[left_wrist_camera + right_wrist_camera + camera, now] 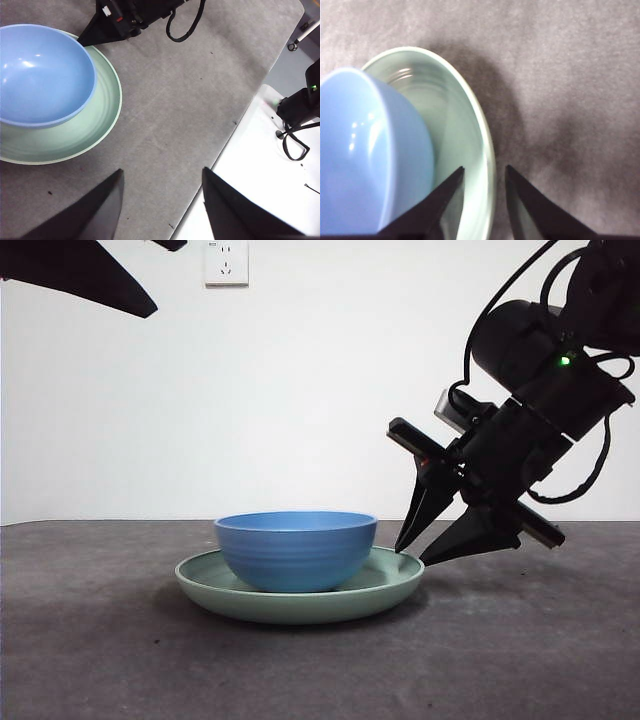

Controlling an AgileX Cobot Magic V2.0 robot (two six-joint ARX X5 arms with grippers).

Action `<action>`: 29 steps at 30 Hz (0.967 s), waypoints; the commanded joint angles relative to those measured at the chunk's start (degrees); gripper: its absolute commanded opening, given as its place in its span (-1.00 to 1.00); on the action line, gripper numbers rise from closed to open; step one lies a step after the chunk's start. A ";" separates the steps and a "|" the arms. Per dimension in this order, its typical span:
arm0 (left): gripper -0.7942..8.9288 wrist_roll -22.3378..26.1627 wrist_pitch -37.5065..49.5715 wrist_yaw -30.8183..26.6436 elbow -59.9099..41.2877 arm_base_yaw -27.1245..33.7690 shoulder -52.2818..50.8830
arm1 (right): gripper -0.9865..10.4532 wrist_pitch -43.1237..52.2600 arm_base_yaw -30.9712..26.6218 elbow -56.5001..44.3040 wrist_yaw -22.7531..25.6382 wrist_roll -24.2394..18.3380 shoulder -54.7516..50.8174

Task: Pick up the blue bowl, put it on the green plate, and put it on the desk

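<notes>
The blue bowl [296, 548] [40, 75] [365, 160] sits upright in the green plate [390, 590] [102, 117] [465, 120], which lies flat on the desk [520, 640]. My right gripper [410, 556] [484, 167] slants down to the plate's right rim and is open. One jaw is over the plate's inside, the other outside, with the rim between them. In the left wrist view the right gripper [102, 27] shows by the plate's edge. My left gripper [162, 170] is open and empty, high above the desk, and shows as a black tip [90, 275] at the top left.
A wall socket [226, 262] is on the white wall behind. In the left wrist view the desk's edge runs diagonally beside a white surface [260, 175] that carries a black device with cables [297, 107].
</notes>
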 commanded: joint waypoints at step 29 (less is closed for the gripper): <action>-0.32 0.28 0.24 0.09 0.52 -0.35 0.35 | -0.59 -43.39 1.92 1.05 -7.15 -23.96 -46.25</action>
